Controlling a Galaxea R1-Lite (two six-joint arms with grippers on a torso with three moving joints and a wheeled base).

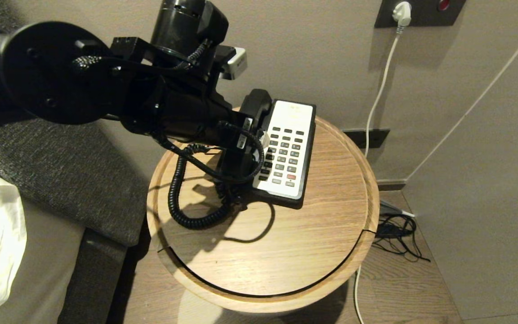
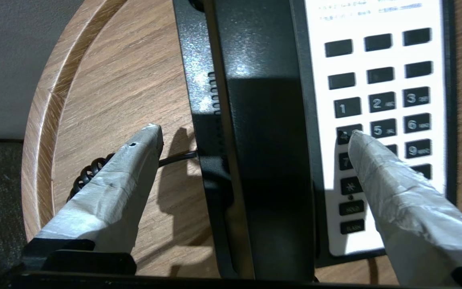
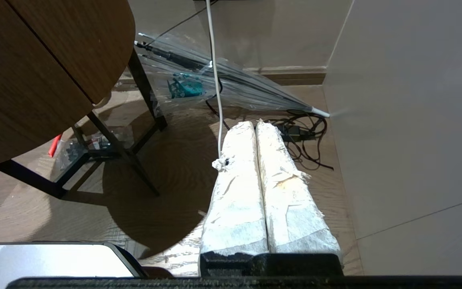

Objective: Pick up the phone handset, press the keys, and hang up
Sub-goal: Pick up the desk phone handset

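Note:
The black phone handset [image 2: 267, 140] lies along the cradle side of the phone base [image 1: 291, 200], beside the white keypad with dark keys [image 2: 379, 104]. Its far end [image 1: 255, 102] shows past my left arm in the head view. My left gripper [image 2: 254, 131] is open and hangs over the handset, one taped finger [image 2: 134, 168] above the wood, the other finger [image 2: 379, 176] above the number keys. Neither finger touches the handset. The coiled cord [image 1: 182, 198] loops over the round wooden table [image 1: 286, 261]. My right gripper [image 3: 256, 125] is shut, parked low over the floor.
A dark upholstered headboard [image 1: 47, 166] and white bedding stand to the left of the table. A white cable [image 1: 380, 90] runs down the wall from a socket. Black cables [image 1: 396, 234] lie on the floor at the right. A folded clear umbrella [image 3: 231, 84] rests near the table legs.

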